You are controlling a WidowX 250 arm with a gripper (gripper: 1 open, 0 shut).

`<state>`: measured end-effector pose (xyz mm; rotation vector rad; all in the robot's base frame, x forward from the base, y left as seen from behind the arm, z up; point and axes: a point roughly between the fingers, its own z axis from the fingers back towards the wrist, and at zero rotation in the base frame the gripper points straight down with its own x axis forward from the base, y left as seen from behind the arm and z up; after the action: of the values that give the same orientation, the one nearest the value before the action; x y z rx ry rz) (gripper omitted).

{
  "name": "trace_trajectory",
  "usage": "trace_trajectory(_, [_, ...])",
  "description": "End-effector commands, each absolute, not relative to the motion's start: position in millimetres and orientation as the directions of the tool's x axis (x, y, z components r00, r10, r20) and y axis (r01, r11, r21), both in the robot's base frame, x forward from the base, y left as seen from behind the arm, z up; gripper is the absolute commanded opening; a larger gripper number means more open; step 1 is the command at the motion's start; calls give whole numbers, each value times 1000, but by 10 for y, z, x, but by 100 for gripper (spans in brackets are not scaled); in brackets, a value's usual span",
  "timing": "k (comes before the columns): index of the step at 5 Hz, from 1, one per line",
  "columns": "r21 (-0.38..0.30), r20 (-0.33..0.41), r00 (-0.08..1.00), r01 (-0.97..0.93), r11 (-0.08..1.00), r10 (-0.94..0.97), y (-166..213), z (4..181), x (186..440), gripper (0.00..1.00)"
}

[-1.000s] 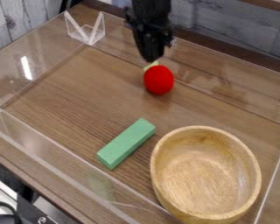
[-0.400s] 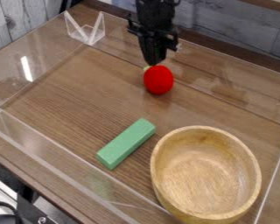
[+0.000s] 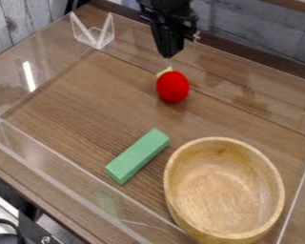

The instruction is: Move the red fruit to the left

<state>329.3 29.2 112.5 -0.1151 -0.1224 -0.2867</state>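
Note:
The red fruit [image 3: 173, 87] is a small matte ball resting on the wooden table, right of centre towards the back, with a pale stem at its upper left. My dark gripper [image 3: 172, 54] hangs pointing straight down, directly above and slightly behind the fruit, clear of it. Nothing is held in it. Its fingers look close together, but the gap between them is too dark and small to read.
A flat green block [image 3: 138, 155] lies in front of the fruit. A wooden bowl [image 3: 170, 177] sits at the front right. Clear plastic walls [image 3: 28, 71] ring the table, and a clear folded stand [image 3: 91, 31] is at the back left.
The gripper has lifted away from the top of the red fruit, which stays where it was on the table.

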Motion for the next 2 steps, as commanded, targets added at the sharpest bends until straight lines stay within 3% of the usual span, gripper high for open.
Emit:
trace_trajectory(1, [-73, 168, 927, 351, 934, -335, 234, 1188, 3281, 100])
trace_trajectory(2, [-70, 152, 935, 334, 940, -321, 161, 1097, 3224, 100])
